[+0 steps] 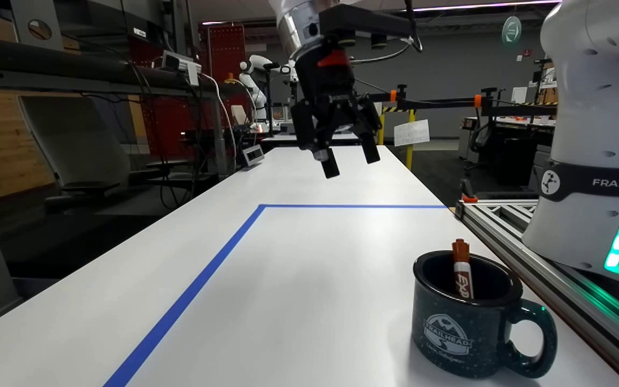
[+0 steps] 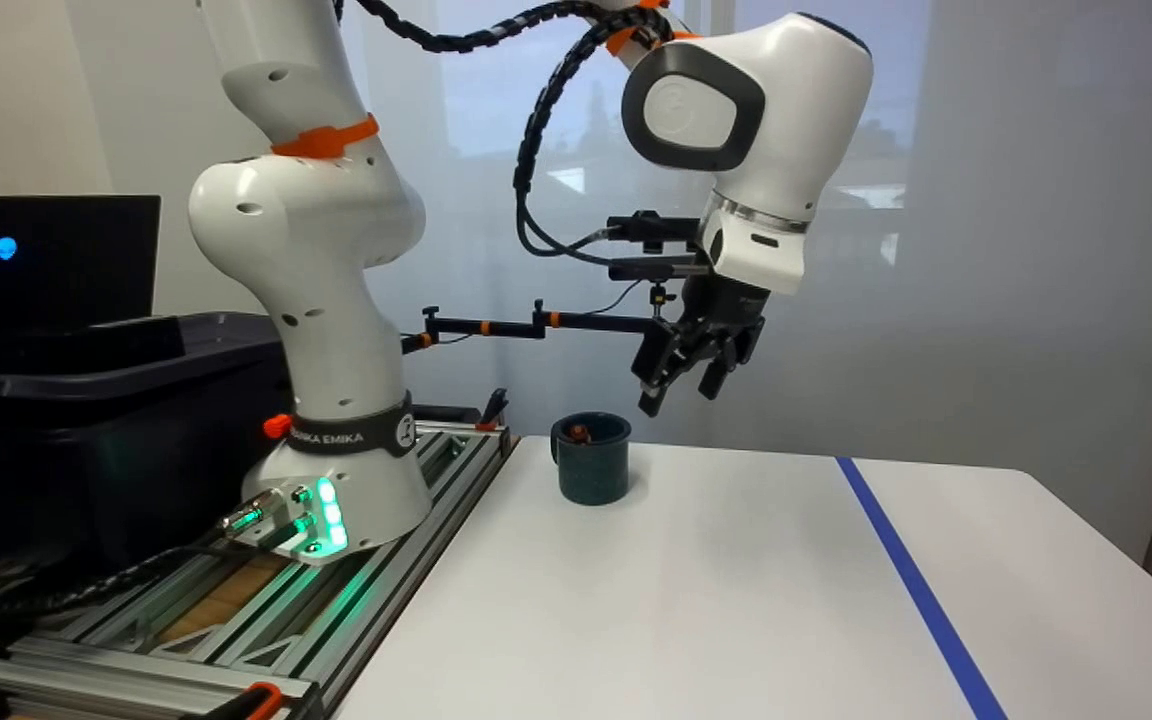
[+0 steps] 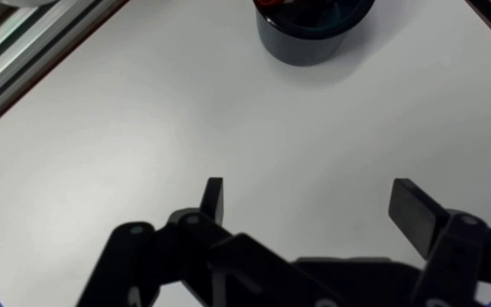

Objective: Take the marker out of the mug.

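The mug (image 1: 462, 330) encircles the marker (image 1: 462, 270), rail (image 2: 411, 560) nearby.

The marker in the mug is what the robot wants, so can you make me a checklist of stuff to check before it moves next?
1. Does an end of the marker show at the mouth of the mug? Ok: seen in both exterior views.
2. Is the mug upright on the table? Ok.
3. Is the gripper open, with nothing in it? Ok.
4. Is the gripper over the marker? Not ok: it hangs off to the side, and the wrist view shows the mug cut off at the top edge.
5. Is the marker loose inside? Cannot tell: its lower end is hidden.
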